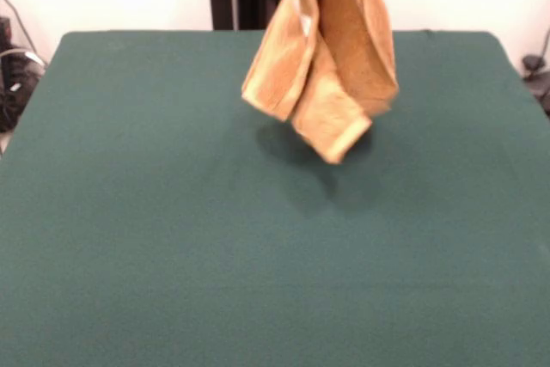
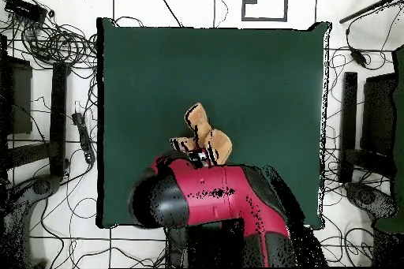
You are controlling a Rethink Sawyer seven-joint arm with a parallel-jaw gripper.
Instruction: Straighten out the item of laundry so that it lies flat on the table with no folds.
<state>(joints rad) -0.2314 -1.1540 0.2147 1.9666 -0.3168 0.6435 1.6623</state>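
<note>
- You have the towel (image 1: 322,58) off the worktop (image 1: 172,238): in the front view it hangs as a bunched, tapering bundle whose top runs out of the picture at the upper edge.
- Its lowest corner dangles clear of the green cloth, with a dark shadow on the surface just below and behind it.
- The cloth is folded over itself in several vertical pleats; a paler band shows along the lowest hem, and a small white patch sits near the top left of the bundle.
- From overhead you see the towel (image 2: 203,141) as a small crumpled orange shape over the robot-side half of the worktop (image 2: 260,69), roughly midway between its left and right edges.
- The red and black arm (image 2: 209,199) reaches in from the bottom of the overhead view, its end meeting the towel.
- You cannot make out the claw in either view: it lies beyond the top edge in front and under the arm and cloth from above, so I cannot tell how it is set.
</note>
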